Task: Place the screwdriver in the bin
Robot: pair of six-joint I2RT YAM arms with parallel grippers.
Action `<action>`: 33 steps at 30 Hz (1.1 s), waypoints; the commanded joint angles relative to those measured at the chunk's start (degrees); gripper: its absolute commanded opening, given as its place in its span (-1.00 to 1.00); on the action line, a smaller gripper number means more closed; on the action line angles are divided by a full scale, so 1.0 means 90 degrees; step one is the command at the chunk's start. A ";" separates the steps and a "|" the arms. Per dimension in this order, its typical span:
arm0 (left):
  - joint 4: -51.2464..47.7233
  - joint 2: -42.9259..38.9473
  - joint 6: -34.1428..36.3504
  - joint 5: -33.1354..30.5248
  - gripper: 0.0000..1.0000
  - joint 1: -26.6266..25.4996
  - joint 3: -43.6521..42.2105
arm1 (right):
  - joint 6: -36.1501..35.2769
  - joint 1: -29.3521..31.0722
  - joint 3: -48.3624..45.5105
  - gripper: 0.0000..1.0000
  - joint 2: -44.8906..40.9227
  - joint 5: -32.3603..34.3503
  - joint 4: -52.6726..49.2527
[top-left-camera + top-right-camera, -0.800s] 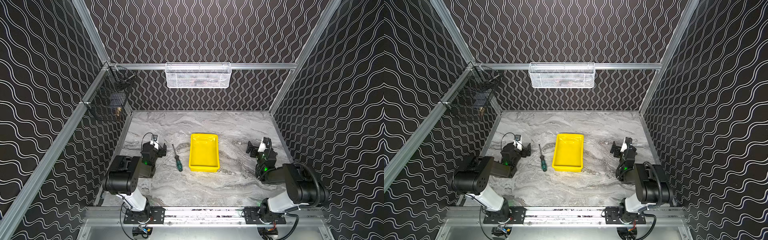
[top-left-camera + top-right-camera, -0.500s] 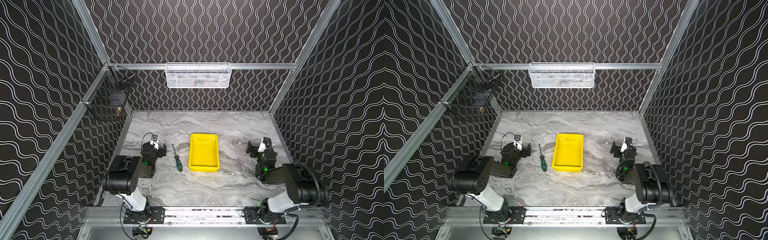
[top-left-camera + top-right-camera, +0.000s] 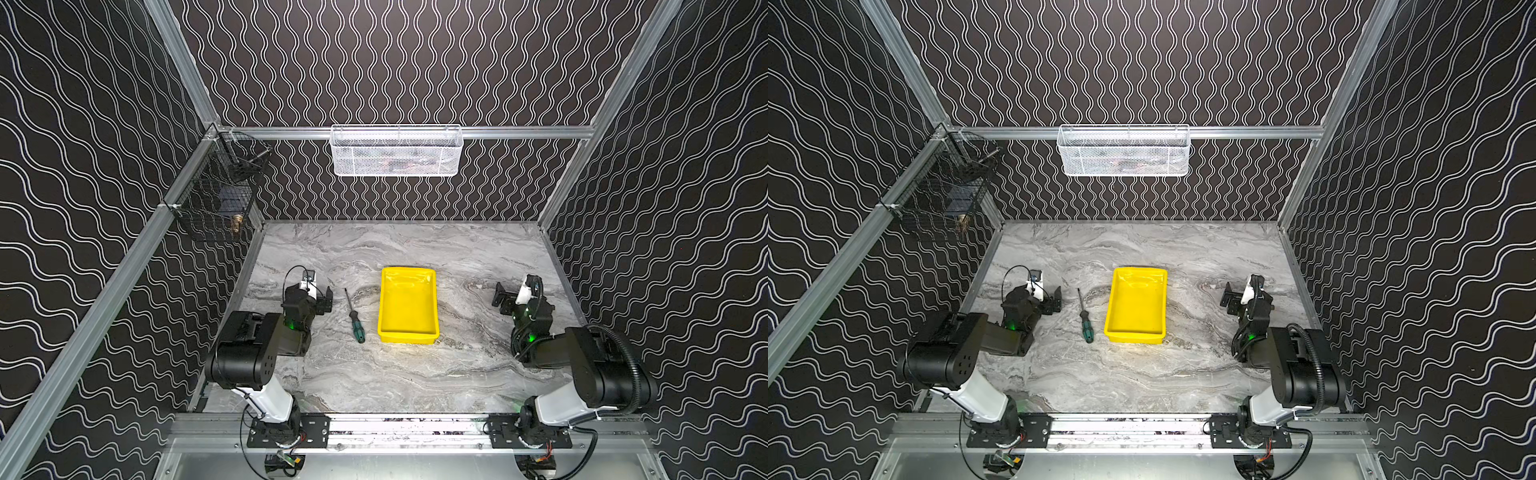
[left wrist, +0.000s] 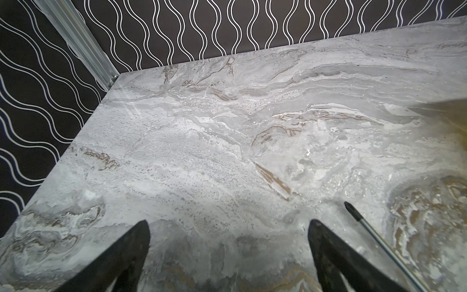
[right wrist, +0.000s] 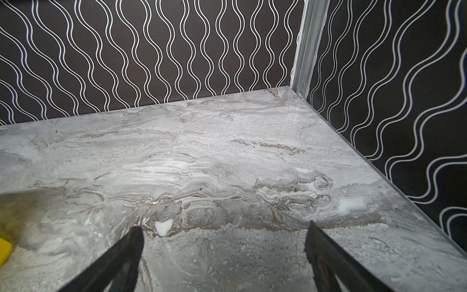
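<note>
Spotting the green-and-black screwdriver (image 3: pixel 354 316) flat on the grey marbled counter (image 3: pixel 374 382), outside the yellow bin (image 3: pixel 407 337) and not touching it, just beside the long wall facing the left arm. Lying roughly parallel to that wall in both top views, handle toward the front rail, thin shaft pointing at the back wall. Sitting between bin and left tool (image 3: pixel 311 296), near both, gripped by neither. Seen from the left wrist: left tool released, jaws spread wide over bare counter, with the shaft's cross-head tip just outside one finger (image 4: pixel 328 252) and clear of it. Right tool (image 3: pixel 519 296) parked well apart on the far side of the bin, likewise released and empty in the right wrist view, a yellow corner of the bin just in sight there. Hanging on the back rail, a white mesh basket (image 3: pixel 397 151); on the side rail by the left arm, a black wire basket (image 3: pixel 216 203).
</note>
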 commanded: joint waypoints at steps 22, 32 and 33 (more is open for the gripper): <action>-0.8170 -0.3302 -0.3854 -0.2047 0.98 -0.0850 0.2958 | 0.1141 0.0014 0.3129 0.99 -0.2648 -0.0694 -0.6528; -1.0177 -0.2023 -0.4984 -0.1690 0.98 -0.2193 0.4108 | 0.1374 0.0210 0.3743 0.99 -0.2740 -0.1699 -0.8086; -1.0128 -0.1887 -0.5060 -0.1602 0.97 -0.2220 0.4066 | 0.1395 0.0210 0.3670 0.99 -0.2748 -0.1763 -0.8081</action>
